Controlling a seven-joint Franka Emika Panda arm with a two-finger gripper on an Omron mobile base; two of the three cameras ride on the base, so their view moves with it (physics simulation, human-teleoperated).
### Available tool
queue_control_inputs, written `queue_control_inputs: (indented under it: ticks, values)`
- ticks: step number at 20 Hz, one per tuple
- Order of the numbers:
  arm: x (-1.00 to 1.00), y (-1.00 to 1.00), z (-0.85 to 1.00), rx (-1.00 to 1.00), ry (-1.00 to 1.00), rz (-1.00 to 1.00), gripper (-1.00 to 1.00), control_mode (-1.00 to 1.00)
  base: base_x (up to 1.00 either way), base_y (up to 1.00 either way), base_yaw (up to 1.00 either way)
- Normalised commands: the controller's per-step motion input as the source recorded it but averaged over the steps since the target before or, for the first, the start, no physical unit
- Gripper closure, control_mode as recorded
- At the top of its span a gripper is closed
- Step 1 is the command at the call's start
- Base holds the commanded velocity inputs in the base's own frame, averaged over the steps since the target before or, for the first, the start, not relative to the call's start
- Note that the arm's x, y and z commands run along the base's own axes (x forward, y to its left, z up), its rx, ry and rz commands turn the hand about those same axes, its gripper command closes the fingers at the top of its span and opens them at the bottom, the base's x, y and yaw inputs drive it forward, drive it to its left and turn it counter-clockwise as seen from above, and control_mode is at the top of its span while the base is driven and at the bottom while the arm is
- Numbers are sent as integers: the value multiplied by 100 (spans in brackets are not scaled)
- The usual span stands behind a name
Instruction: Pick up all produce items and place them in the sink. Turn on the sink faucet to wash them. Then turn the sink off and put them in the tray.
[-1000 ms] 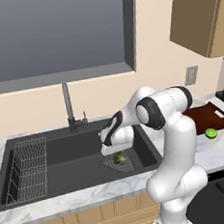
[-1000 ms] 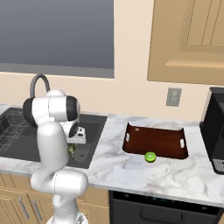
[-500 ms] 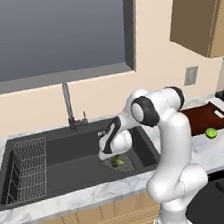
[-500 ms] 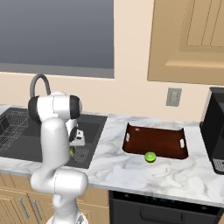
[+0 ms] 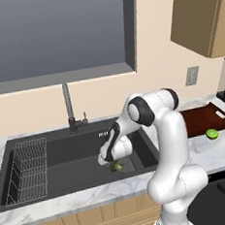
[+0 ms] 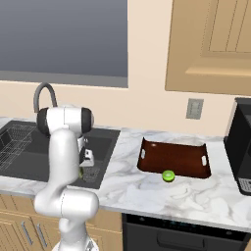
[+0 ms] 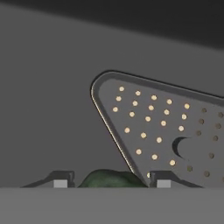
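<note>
The gripper (image 7: 112,181) is down inside the sink (image 5: 56,161), low over the basin floor at its right end, with its two finger tips (image 7: 61,180) standing apart on either side of the broccoli floret (image 7: 111,179). The jaws are parted about the width of the floret; the pads hold it, and the floret sits at the very bottom of the hand view. The floret is being lowered to the basin floor at the edge of the triangular mesh drain (image 7: 162,127), seen from the left base view as a small green lump (image 5: 115,166) just under the hand.

Compared with a second ago, the hand has sunk lower toward the sink bottom, and the elbow has dropped and swung a little forward; the floret has moved down with the hand.

The wire rack (image 5: 26,169) fills the left end of the basin, well apart from the hand. The sink faucet (image 5: 69,109) stands at the back rim, behind the arm. On the counter to the right lies the tray (image 6: 175,158), and the lime-green fruit (image 6: 168,175) rests at its front edge.
</note>
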Motion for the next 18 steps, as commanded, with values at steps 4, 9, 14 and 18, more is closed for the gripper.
queue_control_inputs:
  ticks: [4,9,14,18]
  values:
    - [5,16,-27,-1,0,0,-100,-100,0,0,0]
    - [10,17,-23,0,-1,0,-100,-100,0,0,0]
    - [2,0,1,0,-5,0,-100,-100,0,0,0]
    - [0,0,17,0,0,0,-100,-100,0,0,0]
